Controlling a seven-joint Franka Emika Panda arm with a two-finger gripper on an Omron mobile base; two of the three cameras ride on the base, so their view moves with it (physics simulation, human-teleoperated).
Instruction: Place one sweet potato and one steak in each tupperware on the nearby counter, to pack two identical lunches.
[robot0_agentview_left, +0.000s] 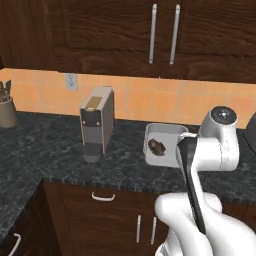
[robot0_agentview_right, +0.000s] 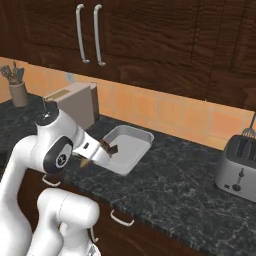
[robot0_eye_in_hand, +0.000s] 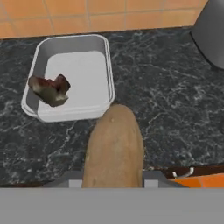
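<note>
While my gripper (robot0_eye_in_hand: 113, 183) grasps the sweet potato (robot0_eye_in_hand: 114, 146) between its fingers, I hang over the dark counter (robot0_eye_in_hand: 166, 109) just beside the tupperware (robot0_eye_in_hand: 106, 61). Inside that tupperware, at its edge, one brownish-red steak (robot0_eye_in_hand: 49, 89) lies. Behind the tupperware the orange tile wall (robot0_eye_in_hand: 87, 15) runs.

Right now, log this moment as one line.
hand: shut on sweet potato | tupperware: on counter, holds steak | sweet potato: not yet in tupperware
</note>
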